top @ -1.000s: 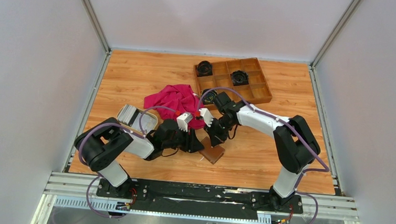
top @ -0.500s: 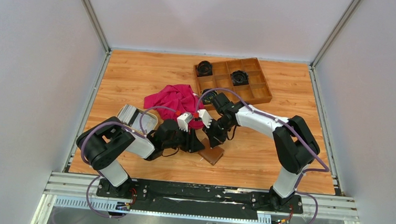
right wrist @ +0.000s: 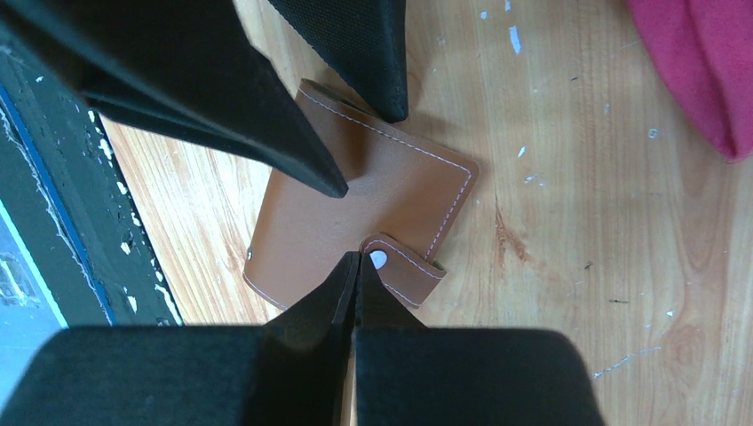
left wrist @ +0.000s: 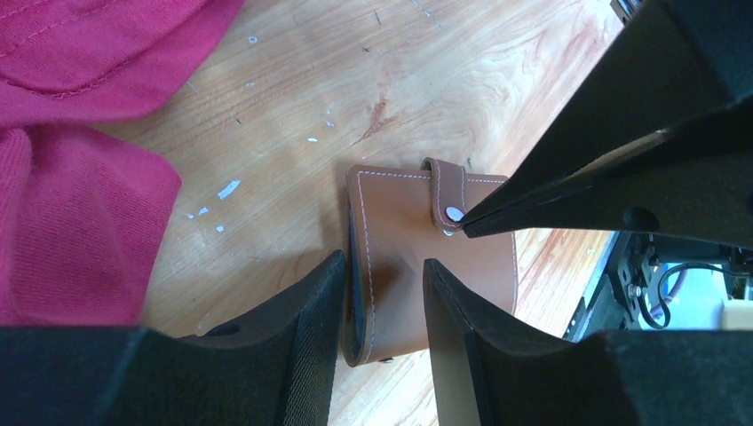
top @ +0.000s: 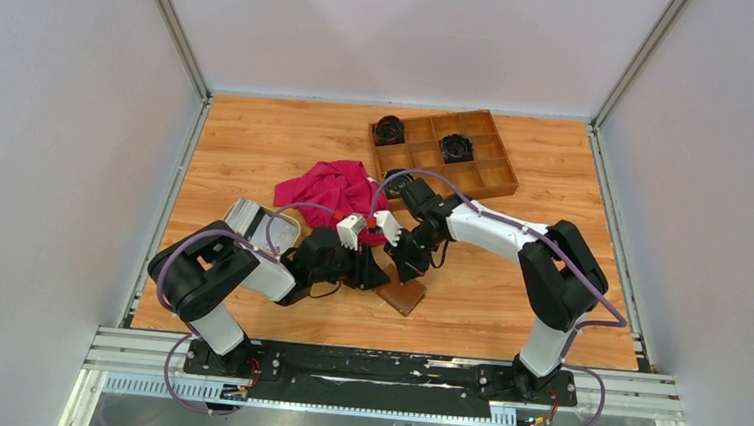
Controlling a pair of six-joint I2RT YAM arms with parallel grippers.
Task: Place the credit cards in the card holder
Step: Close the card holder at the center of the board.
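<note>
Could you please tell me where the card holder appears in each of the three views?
Top external: card holder just below centre.
Left wrist: card holder at centre.
Right wrist: card holder at centre.
Shared landmark: red cloth, above-left of it, at the left edge, in the top right corner.

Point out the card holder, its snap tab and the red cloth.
card holder (right wrist: 408, 195), right wrist view, on the middle of its brown leather cover.
snap tab (left wrist: 444, 186), left wrist view, on the strap above the stud.
red cloth (top: 333, 185), top external view, on its middle folds.
</note>
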